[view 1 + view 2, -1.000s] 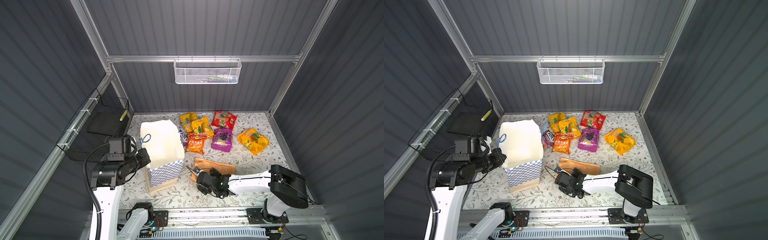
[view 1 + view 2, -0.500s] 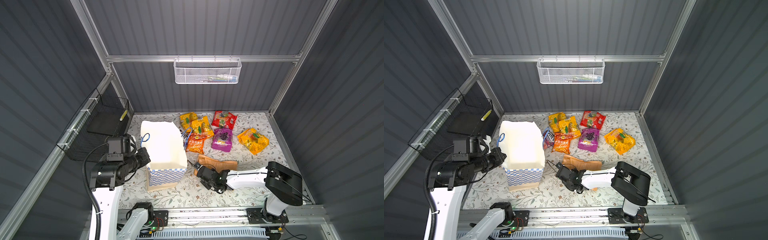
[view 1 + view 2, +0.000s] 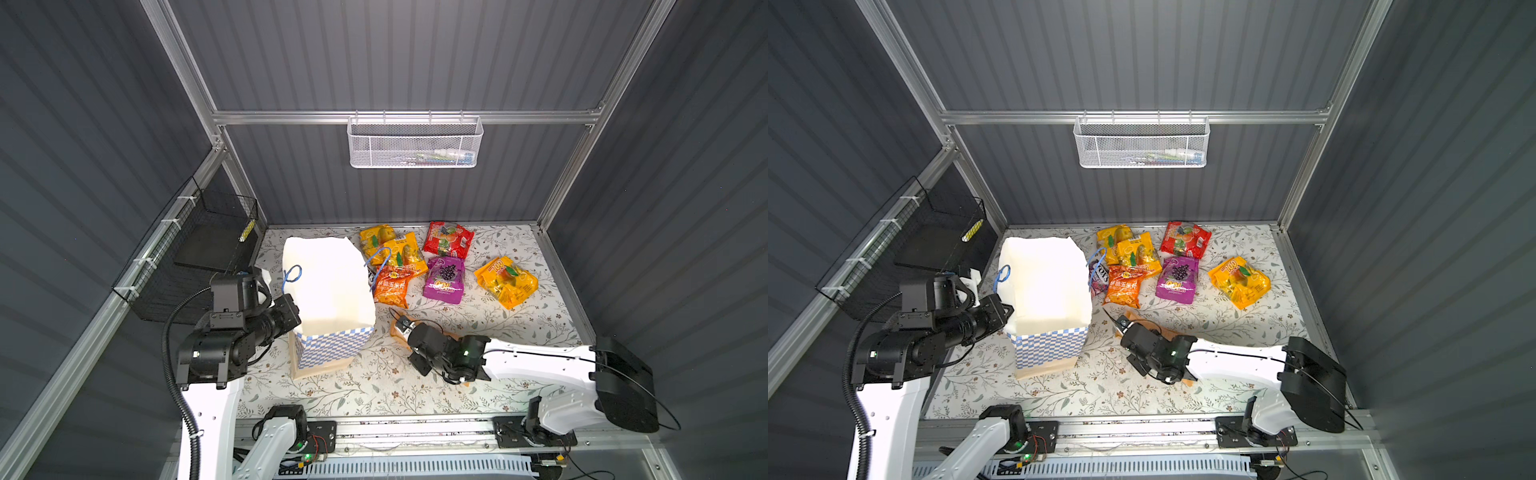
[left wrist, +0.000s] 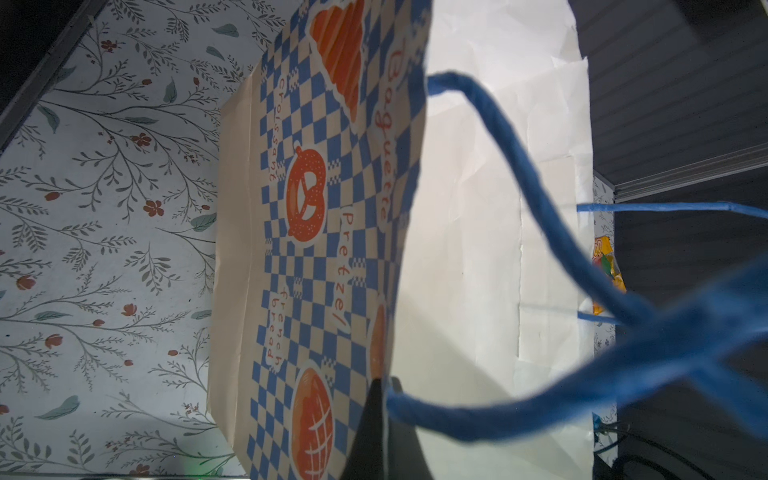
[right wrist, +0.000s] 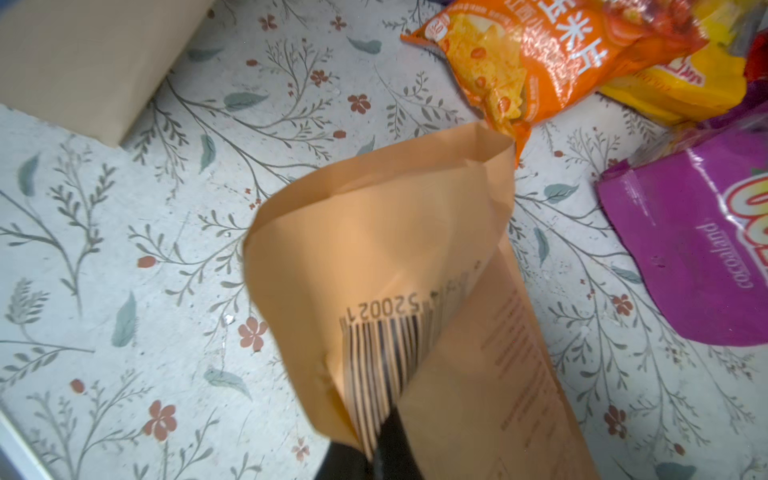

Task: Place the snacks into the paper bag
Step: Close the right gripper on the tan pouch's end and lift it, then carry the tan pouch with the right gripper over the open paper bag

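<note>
Newly closed, right pincer (image 5: 384,428) pinches the tan pouch's (image 5: 365,232) curled barcoded edge.

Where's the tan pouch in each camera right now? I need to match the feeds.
Top view: tan pouch right of the paper bag, partly hidden under the right hand.
Top view: tan pouch right of the paper bag, same spot.
Left wrist: absent; the paper bag fills it.
Right wrist: middle, curled, pinched in the right hand.
Landmark: the paper bag, seen in all four.

Bare mat (image 3: 374,390) up front; paper bag (image 3: 328,282) and snacks (image 3: 444,276) behind
</note>
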